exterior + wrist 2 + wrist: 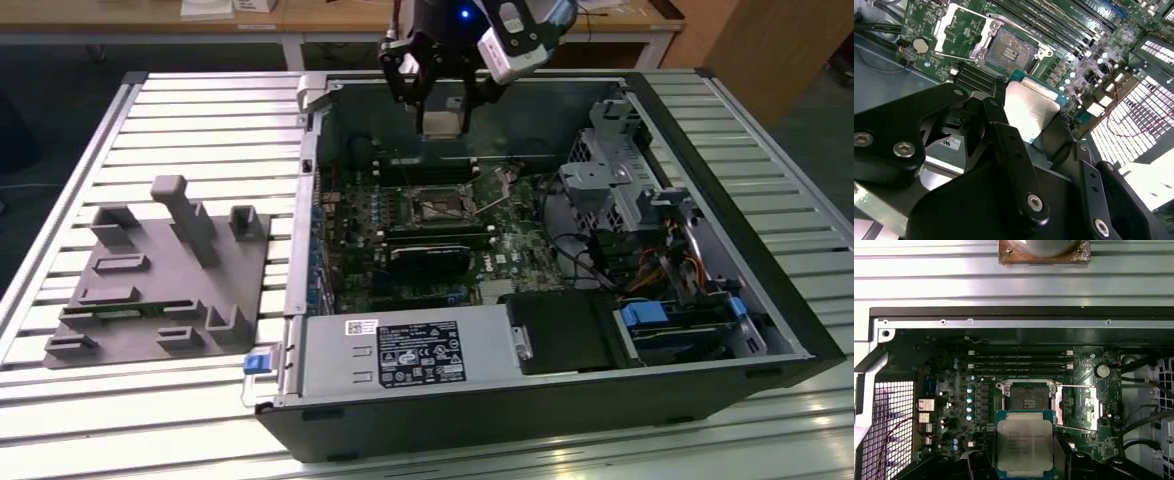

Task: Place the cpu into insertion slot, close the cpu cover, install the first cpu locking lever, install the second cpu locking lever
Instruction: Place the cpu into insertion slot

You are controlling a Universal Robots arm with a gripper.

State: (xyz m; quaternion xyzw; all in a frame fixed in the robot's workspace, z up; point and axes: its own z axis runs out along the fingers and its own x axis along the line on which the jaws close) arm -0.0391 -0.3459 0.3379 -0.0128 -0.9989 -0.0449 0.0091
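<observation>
**Over the computer case (561, 410): cpu (1025, 445) in the gripper (443, 120)**

Inside, the insertion slot (1028, 399) lies empty, cpu cover (1076, 386) open beside it. I see the fingers (1004, 140) clamped on the cpu's edges, holding it above and apart from the slot.

Wrist views close above insertion slot (1028, 397) (1015, 50)

Open computer case (534, 415) on slatted table (200, 110); grey fixture (134, 285), perhaps plastic, beside it.
</observation>
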